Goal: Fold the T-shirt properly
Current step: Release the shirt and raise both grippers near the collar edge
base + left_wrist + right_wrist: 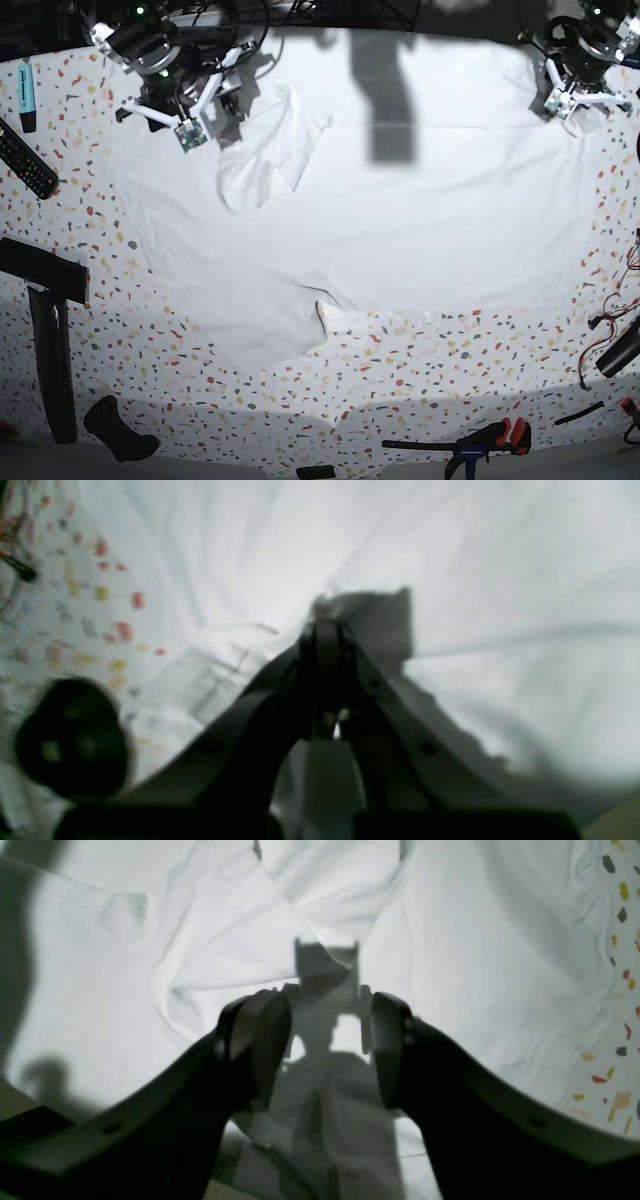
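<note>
The white T-shirt point(380, 220) lies spread across most of the speckled table point(480, 360), with a fold of cloth turned over near its top left. At the far right corner of the shirt, my left gripper point(575, 92) is shut. In the left wrist view the jaws point(325, 630) pinch a small bunch of the T-shirt point(475, 555), and creases fan out from the grip. My right gripper point(185, 105) hovers at the far left corner. In the right wrist view it point(325, 1030) stands open over the wrinkled T-shirt point(475, 940), with nothing between its fingers.
A black remote point(25, 160) and a blue marker point(27, 85) lie at the table's left edge. Black bars point(50, 340) sit lower left. A clamp point(480, 440) lies near the front edge, and cables point(612, 335) trail at the right.
</note>
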Controlling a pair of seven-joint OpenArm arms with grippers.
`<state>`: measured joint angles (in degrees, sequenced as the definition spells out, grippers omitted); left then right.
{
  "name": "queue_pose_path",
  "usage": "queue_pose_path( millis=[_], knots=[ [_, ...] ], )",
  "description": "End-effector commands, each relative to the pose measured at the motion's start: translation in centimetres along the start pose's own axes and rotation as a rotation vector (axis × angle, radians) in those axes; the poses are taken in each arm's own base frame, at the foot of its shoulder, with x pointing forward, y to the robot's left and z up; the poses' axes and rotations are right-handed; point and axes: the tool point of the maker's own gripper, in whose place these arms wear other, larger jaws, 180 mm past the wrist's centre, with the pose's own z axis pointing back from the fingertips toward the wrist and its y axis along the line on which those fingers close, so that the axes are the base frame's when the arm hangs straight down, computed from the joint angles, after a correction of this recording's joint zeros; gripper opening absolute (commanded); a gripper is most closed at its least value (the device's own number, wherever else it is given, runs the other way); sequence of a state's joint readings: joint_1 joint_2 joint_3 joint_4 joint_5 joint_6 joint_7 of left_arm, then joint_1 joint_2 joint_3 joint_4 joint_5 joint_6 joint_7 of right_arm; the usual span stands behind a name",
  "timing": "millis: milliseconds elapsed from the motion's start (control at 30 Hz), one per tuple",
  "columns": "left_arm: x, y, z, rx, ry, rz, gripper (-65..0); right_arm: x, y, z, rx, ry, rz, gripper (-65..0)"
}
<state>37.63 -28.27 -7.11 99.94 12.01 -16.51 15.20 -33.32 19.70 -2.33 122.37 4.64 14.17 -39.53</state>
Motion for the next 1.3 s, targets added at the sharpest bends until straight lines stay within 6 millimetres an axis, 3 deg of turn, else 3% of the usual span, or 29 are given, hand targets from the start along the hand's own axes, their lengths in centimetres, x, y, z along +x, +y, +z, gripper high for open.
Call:
queue_pose_path(
  millis=[0,200,400,700,867,1133,1267],
  knots=[
    [0.3,1.3,0.2,0.027,-0.014,-0.037,-65.0,0.9,-0.2,0.3,-0.005,-0.035,0.008,-34.8],
    [0.5,3.6,0.4,0.045,-0.022,-0.117,-65.0,0.9,-0.2,0.3,-0.005,-0.035,0.009,-34.9],
    [1.2,6.6,0.5,0.189,-0.038,-0.091,-65.0,0.9,-0.2,0.3,-0.005,-0.036,0.009,-34.8],
    [1.4,6.7,0.3,0.184,-0.045,-0.039,-65.0,0.9,-0.2,0.3,-0.006,-0.035,0.009,-34.8],
    [-0.2,6.4,0.0,0.167,-0.009,0.01,-65.0,0.9,-0.2,0.3,-0.006,-0.034,0.009,-34.8],
    [-5.5,6.3,-1.2,0.162,0.048,-0.023,-65.0,1.0,-0.2,0.3,-0.006,-0.04,0.009,-34.9],
    [-5.6,6.9,-1.6,0.176,0.061,-0.027,-65.0,1.6,-0.2,0.4,-0.006,-0.076,0.009,-34.9]
  ],
)
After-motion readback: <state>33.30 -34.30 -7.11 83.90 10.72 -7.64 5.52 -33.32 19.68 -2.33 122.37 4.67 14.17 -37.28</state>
